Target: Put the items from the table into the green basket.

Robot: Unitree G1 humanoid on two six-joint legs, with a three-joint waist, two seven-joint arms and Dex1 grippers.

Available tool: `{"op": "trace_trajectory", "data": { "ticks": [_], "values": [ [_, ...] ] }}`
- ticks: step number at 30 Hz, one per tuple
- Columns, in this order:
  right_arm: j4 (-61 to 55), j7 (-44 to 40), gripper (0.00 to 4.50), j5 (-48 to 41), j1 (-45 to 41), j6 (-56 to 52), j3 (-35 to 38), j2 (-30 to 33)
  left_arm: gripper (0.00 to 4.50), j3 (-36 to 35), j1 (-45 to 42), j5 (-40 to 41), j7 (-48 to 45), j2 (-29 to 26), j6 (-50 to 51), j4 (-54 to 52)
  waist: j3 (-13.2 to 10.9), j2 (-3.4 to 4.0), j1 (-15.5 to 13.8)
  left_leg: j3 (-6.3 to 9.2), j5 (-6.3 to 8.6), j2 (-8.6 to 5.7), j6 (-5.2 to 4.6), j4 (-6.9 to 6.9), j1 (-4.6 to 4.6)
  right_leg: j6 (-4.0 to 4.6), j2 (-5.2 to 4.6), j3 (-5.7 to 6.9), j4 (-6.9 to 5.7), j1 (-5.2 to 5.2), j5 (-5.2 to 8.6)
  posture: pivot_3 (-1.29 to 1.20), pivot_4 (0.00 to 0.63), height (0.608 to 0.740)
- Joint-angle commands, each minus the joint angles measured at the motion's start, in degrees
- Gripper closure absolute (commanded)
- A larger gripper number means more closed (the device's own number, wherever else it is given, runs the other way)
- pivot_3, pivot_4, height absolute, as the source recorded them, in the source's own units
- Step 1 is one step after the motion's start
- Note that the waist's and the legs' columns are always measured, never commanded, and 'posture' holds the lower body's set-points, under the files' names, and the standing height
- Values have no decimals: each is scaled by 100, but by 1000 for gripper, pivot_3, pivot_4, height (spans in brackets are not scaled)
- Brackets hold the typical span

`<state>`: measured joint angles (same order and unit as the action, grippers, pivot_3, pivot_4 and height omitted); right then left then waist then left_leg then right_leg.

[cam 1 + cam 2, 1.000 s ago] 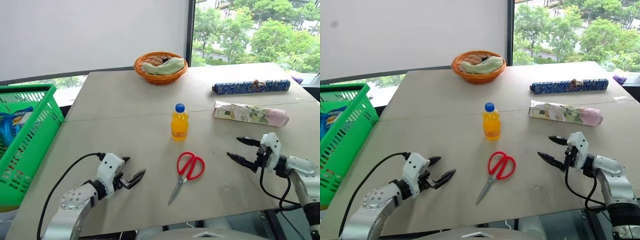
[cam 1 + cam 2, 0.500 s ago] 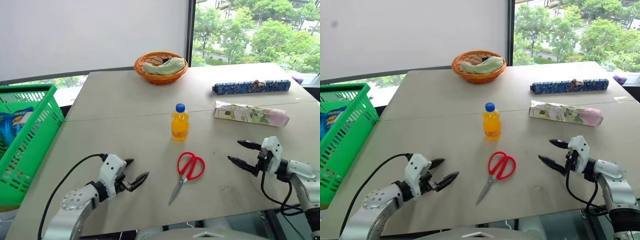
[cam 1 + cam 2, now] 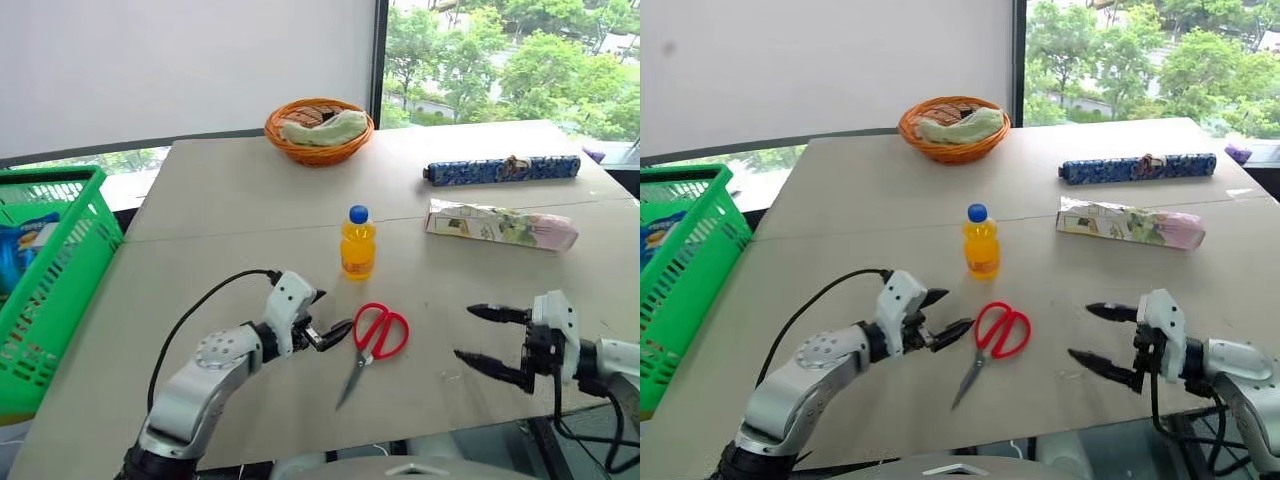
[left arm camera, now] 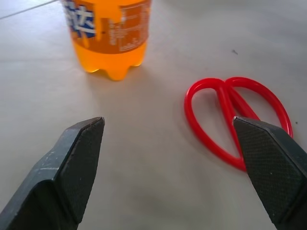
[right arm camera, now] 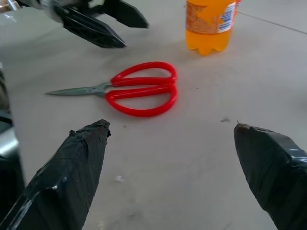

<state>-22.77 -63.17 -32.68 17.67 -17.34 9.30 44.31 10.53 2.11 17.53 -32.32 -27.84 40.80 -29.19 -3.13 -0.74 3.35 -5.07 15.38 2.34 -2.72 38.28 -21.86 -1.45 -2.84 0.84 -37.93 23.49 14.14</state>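
Left gripper [image 3: 328, 316] stood open beside scissors [image 3: 374, 338]: light, rigid, flat; best pinched at red handles.

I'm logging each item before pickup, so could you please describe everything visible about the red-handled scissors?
The red-handled scissors lie flat on the grey table, blades closed. They have two glossy red loop handles that look like plastic and slim grey metal blades, with the tip pointing toward the robot's edge and the handles toward the orange bottle. Nothing touches them; the open left gripper hovers just beside the handles.
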Motion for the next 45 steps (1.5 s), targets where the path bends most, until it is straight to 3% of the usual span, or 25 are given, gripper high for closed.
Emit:
{"op": "trace_trajectory", "data": {
  "ticks": [1,6,12,19,28,39,45],
  "values": [
    [-677,165,0,-353,159,-287,448,151,94,448,-389,-251,201,-17,441,-125,-36,-5,46,-2,0,-1,0,1,0,-2,-2,-3,-1,1,1,-234,81,738],
    [-1296,503,0,-440,470,-520,614,91,94,943,-811,-539,495,-20,1153,-97,-76,-25,133,0,0,0,0,0,-2,-3,-3,-3,2,3,2,-264,88,738],
    [-1532,652,0,-436,744,-650,759,120,94,926,-856,-567,947,77,2066,-262,-93,-40,218,4,0,-2,0,-1,-1,-5,-28,-2,4,1,3,-280,96,738],
    [-1432,635,0,-354,717,-561,687,109,2942,716,-809,-577,1235,-35,2699,-420,-120,-35,271,27,4,0,7,-1,10,-5,-23,-3,3,1,4,-259,101,738],
    [-1207,545,0,-255,471,-464,490,63,2954,398,-570,-640,1440,-229,2871,-605,-170,-35,377,61,2,-1,4,-12,10,7,6,-17,3,4,2,-227,101,738],
    [-875,392,0,-479,-217,-562,388,11,2957,-990,119,-802,2127,131,2711,-1241,-230,-44,343,112,4,-2,8,-12,19,36,45,-35,3,11,-14,-174,101,738],
    [-907,575,0,-897,-894,-879,233,-123,2957,-1766,94,-1104,2636,252,2424,-893,-262,-63,213,110,4,-4,7,-12,10,36,42,-36,7,19,-14,-154,98,738]
  ]
}}
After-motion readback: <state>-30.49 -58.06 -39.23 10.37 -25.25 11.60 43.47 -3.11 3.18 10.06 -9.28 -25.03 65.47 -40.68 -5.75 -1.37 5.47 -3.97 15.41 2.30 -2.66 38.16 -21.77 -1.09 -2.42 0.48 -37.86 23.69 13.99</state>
